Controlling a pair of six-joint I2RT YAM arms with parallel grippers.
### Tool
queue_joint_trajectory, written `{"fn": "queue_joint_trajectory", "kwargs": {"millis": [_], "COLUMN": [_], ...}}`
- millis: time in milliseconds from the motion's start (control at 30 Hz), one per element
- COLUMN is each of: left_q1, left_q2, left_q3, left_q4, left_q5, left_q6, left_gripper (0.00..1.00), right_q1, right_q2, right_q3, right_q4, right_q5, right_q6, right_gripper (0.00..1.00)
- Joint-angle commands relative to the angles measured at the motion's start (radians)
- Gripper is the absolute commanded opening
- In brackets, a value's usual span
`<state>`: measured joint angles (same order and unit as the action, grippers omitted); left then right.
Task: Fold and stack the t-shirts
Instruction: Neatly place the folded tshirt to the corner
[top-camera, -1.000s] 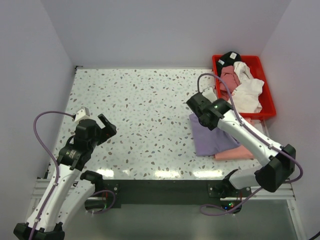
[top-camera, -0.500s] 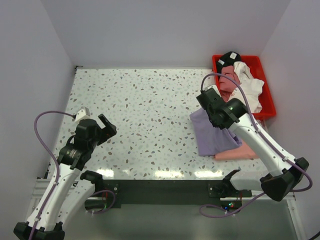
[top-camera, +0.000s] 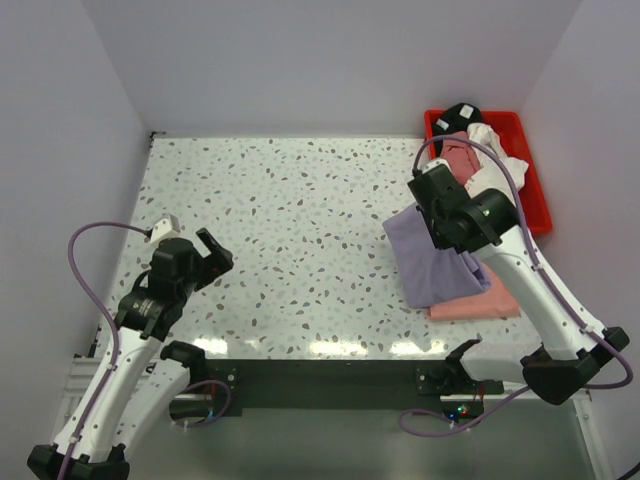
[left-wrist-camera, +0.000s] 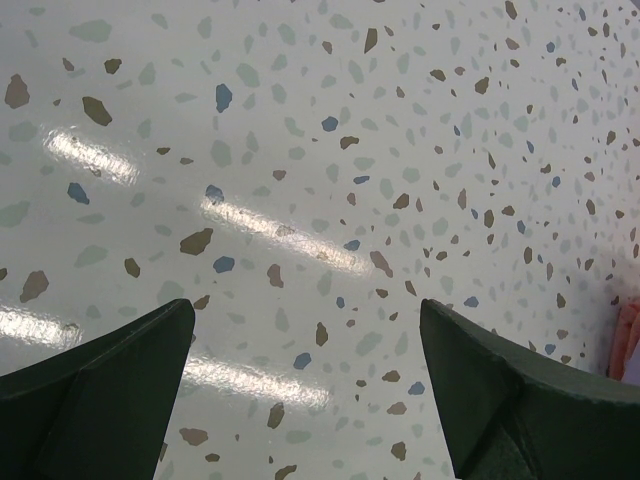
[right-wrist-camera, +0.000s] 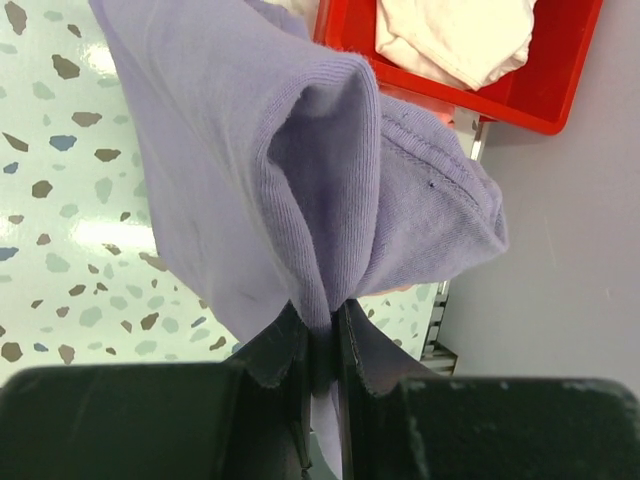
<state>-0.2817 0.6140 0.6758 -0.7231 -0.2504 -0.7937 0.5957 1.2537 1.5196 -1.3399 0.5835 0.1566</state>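
1. From above, the right pincer (top-camera: 422, 196) is nipping the far edge of the lavender shirt (top-camera: 435, 262), close to the red bin (top-camera: 537, 203). That shirt is lying partly over the salmon-pink shirt (top-camera: 482, 303) on the right of the desk (top-camera: 300, 190). More shirts are waiting bundled in the bin. The left pincer (top-camera: 213, 252) is hovering wide and empty, well apart on the left.

2. Left wrist view: both fingers (left-wrist-camera: 100, 385) are spread wide with nothing between them, only bare speckled desk below. A pink sliver is peeking in at the right edge.

3. Right wrist view: the jaws are standing narrow, clamping a thin bunched ridge of lavender shirt (right-wrist-camera: 250, 150), with the bin and a white shirt (right-wrist-camera: 460, 30) just beyond.
   - The bite looks slim, so I'm thinking a quick pull could slip the cloth free.
   - The bunching could spoil the fold.
   - Dragging might skew the salmon-pink shirt beneath, or catch the bin's rim.

4. The desk is looking glossy and slick, throwing back strips of light. Plain pale walls (top-camera: 300, 70) are closing in on three sides, and the right one is tight beside the bin.
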Motion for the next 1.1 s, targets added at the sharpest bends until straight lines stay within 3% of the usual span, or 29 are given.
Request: {"fn": "queue_joint_trajectory", "kwargs": {"millis": [0, 500, 1067], "left_q1": [0.009, 0.013, 0.027], "left_q2": [-0.007, 0.012, 0.02], "left_q3": [-0.002, -0.004, -0.001], "left_q4": [0.024, 0.027, 0.031], "left_q5": [-0.018, -0.006, 0.005], "left_q6": [-0.009, -0.001, 0.007], "left_gripper": [1.0, 1.0, 1.0], "right_q1": [-0.007, -0.043, -0.189], "right_q2": [-0.025, -0.03, 0.095], "right_q3": [0.082, 0.113, 0.054], "right_q4": [-0.096, -0.12, -0.074], "right_q5": [0.03, 0.002, -0.008], "right_q6": [0.003, -0.037, -0.092], "right_gripper": [0.0, 0.0, 0.0]}}
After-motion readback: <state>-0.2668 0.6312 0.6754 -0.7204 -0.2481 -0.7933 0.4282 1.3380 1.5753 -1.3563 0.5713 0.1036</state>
